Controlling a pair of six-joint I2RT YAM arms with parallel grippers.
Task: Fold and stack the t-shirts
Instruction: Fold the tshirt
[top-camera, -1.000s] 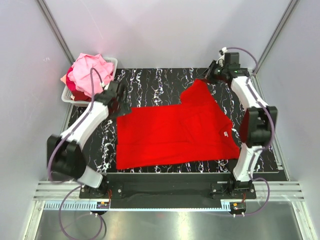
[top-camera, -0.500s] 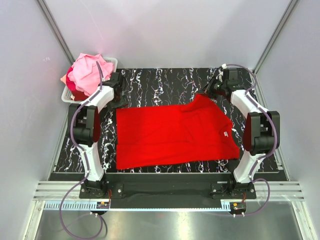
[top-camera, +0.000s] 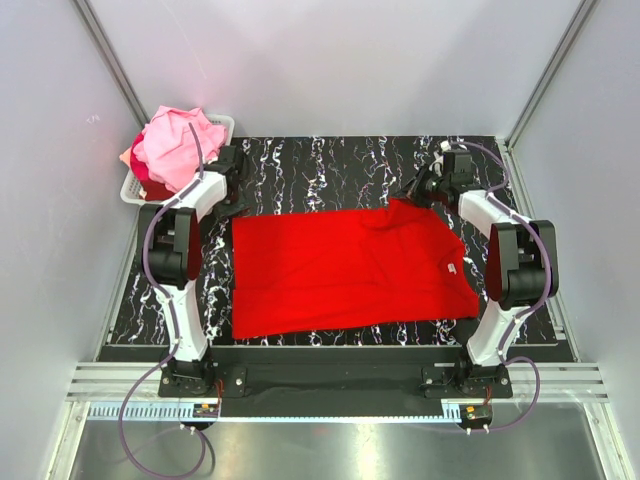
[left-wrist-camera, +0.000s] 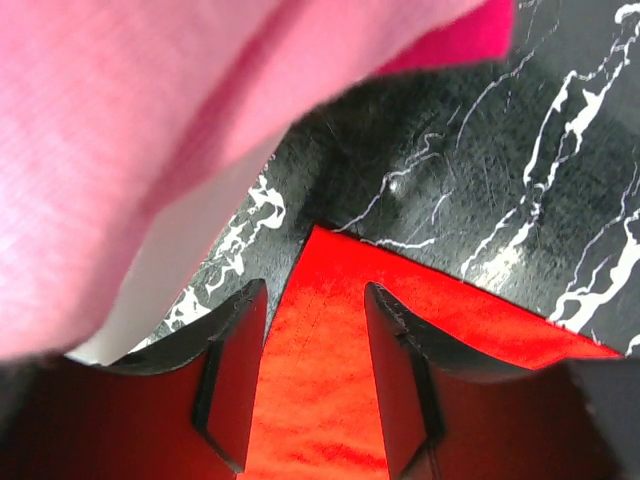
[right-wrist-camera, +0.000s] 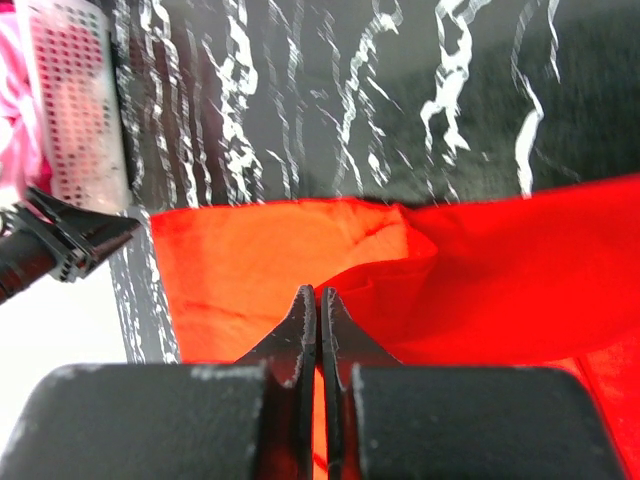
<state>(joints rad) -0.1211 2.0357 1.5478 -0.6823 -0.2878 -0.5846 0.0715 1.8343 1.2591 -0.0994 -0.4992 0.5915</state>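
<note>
Across the middle of the tabletop lies the red shirt, spread nearly flat, with one part humped up at its far right corner. It looks like light, limp cotton that will sag and crease wherever it is unsupported. The best places to grip it are therefore the corners and hems, two at once, so an edge stays taut for folding. The right tool has its fingers pressed together on a raised fold of the red cloth at that far right corner. The left tool has its fingers moderately wide apart, straddling the shirt's far left corner, which lies flat between them. Whether its pads touch the cloth I cannot tell. Beyond it, at the far left, pink shirts are heaped over a white basket.
</note>
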